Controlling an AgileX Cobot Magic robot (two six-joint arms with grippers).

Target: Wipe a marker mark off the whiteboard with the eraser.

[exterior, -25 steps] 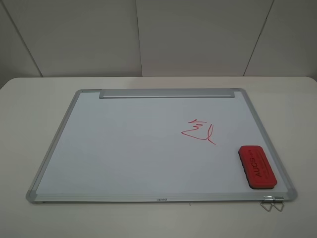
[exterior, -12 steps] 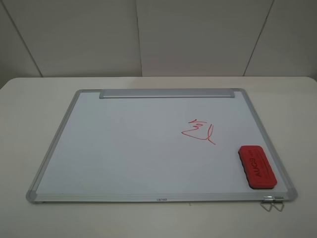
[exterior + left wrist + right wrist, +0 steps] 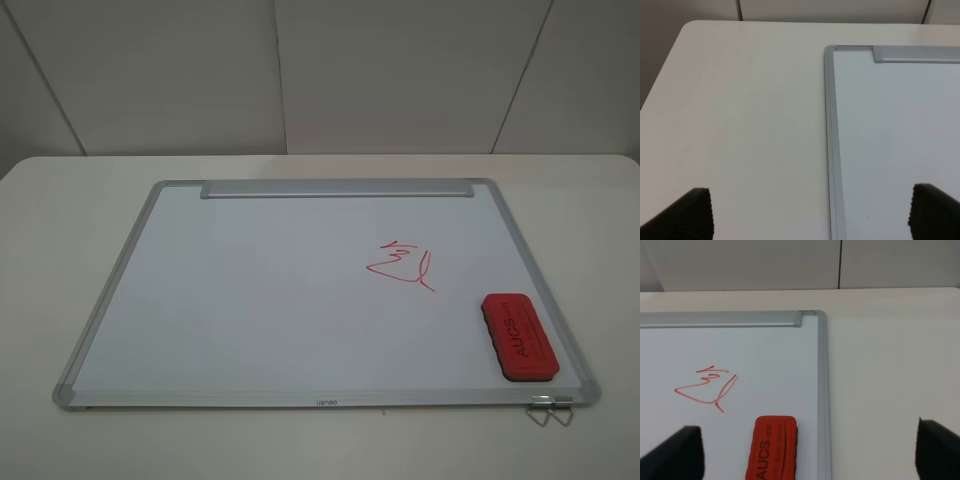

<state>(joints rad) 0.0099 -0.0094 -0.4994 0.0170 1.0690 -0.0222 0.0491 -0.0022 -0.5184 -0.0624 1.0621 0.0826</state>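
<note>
The whiteboard (image 3: 250,300) lies flat on the table, its tray strip (image 3: 335,188) at the far edge. The red eraser (image 3: 518,336) rests on its near right corner, lettering up. The only mark showing is a red zigzag scribble with a hooked tail (image 3: 402,265), left of and beyond the eraser; no box-shaped mark with an underline shows. Neither gripper appears in the high view. My right gripper (image 3: 805,450) is open, hovering short of the eraser (image 3: 771,447) and the scribble (image 3: 707,387). My left gripper (image 3: 810,210) is open over the board's left frame (image 3: 830,125).
The white table (image 3: 60,220) surrounds the board on all sides. A small wire clip (image 3: 550,410) sticks out under the board's near right corner. Grey wall panels (image 3: 300,70) stand behind the table.
</note>
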